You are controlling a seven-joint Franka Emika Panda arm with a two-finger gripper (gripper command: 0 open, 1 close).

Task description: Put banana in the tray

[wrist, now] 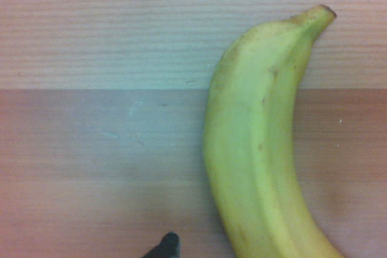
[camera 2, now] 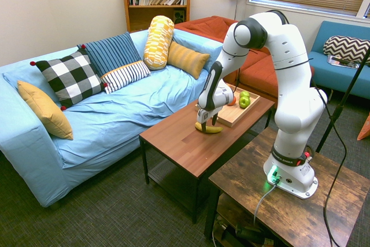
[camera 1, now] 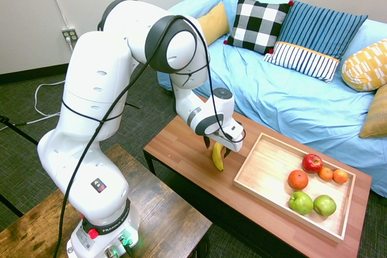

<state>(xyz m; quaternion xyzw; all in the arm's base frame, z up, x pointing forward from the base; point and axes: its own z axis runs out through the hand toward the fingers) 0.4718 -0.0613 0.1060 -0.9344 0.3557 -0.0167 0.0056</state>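
You see the gripper [camera 1: 217, 148] above the banana [camera 1: 217, 156], jaws spread. The tray [camera 1: 266, 179] lies beside it.

The curved banana [wrist: 257, 143] was yellow-green with a brown-tipped stem; the rectangular wooden tray [camera 1: 266, 167] was pale tan; the wooden tabletop [camera 2: 185, 146] was reddish-brown; the square checked cushion [camera 1: 257, 23] was black and white.

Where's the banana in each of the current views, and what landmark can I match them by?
First exterior view: just below centre, under the gripper.
Second exterior view: slightly right of and below centre, banana.
Wrist view: right of centre, running off the bottom edge.
Shared landmark: the brown wooden table beneath it, in all three.
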